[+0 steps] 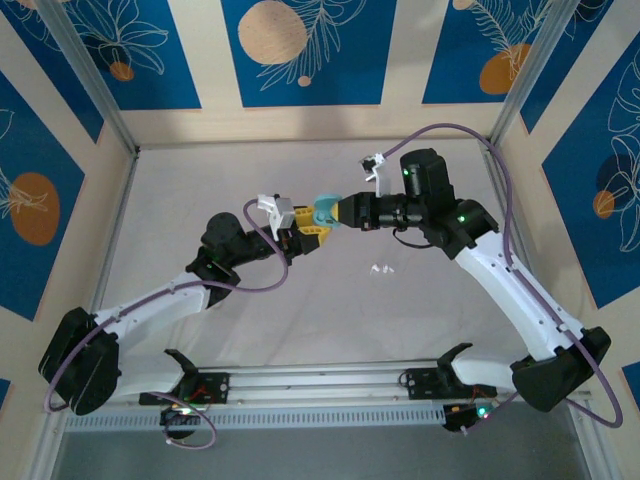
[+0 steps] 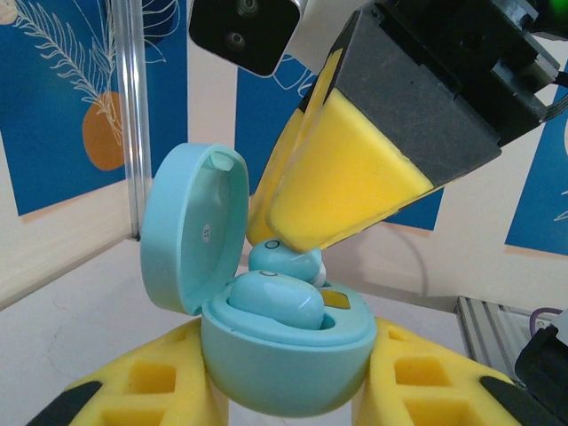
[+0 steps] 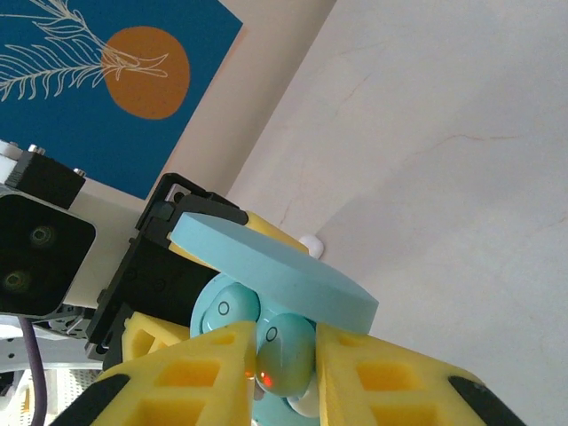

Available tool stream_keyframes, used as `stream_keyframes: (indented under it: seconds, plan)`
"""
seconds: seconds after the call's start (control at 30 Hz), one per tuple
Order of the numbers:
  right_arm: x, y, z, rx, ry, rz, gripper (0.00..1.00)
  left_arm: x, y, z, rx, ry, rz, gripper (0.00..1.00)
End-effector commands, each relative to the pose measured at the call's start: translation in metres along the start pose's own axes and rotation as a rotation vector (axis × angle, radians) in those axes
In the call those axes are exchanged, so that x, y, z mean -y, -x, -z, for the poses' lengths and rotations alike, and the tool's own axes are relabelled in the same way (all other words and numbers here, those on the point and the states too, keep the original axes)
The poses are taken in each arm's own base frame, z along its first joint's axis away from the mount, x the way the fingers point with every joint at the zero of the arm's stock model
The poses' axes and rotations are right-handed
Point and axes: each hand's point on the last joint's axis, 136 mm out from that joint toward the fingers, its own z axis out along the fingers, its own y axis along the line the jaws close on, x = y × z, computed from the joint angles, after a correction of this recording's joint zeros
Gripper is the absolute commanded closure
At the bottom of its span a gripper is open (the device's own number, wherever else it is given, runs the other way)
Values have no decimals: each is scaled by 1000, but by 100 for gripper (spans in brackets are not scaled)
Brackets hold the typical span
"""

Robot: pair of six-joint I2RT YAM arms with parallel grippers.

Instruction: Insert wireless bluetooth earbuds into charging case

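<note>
My left gripper (image 2: 286, 386) is shut on a teal charging case (image 2: 284, 359), held above the table at mid-scene (image 1: 322, 208). The case's lid (image 2: 191, 226) stands open toward the back. One teal earbud (image 2: 275, 300) lies seated in the near well. A second teal earbud (image 2: 286, 260) sits at the far well, tilted and partly in, pinched between the yellow fingers (image 2: 355, 177) of my right gripper (image 3: 286, 342), which is shut on it. In the right wrist view that earbud (image 3: 288, 351) shows a small red light, with the seated earbud (image 3: 226, 311) beside it under the lid (image 3: 275, 275).
Two tiny white glints of light show on the pale table (image 1: 450, 330), just right of centre. A small white rounded thing (image 3: 311, 242) peeks out behind the lid. Metal frame posts (image 1: 90, 80) and patterned blue walls surround the table.
</note>
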Motion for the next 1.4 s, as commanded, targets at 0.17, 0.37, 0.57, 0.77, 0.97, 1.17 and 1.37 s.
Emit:
stream_keyframes:
  seconds: [0.17, 0.37, 0.57, 0.77, 0.97, 1.17, 1.37]
  plan:
    - [-4, 4, -2, -1, 9, -27, 75, 11, 31, -1, 92, -34, -63, 70]
    - [-11, 1, -4, -24, 42, -16, 73, 11, 32, -1, 96, -34, -64, 70]
    - [-9, -3, -10, -53, 23, 2, 74, 11, 33, -1, 98, -33, -64, 70]
    - [0, 1, -8, -19, -37, 20, 73, 12, 34, 0, 101, -32, -66, 70]
    - [0, 6, 5, 29, -64, 33, 68, 11, 32, 0, 99, -26, -69, 70]
    - [0, 11, 17, 65, -75, 27, 66, 10, 32, 0, 103, -23, -71, 70]
    - [-14, 21, 29, 117, -29, 29, 62, 11, 32, 1, 99, -24, -73, 70]
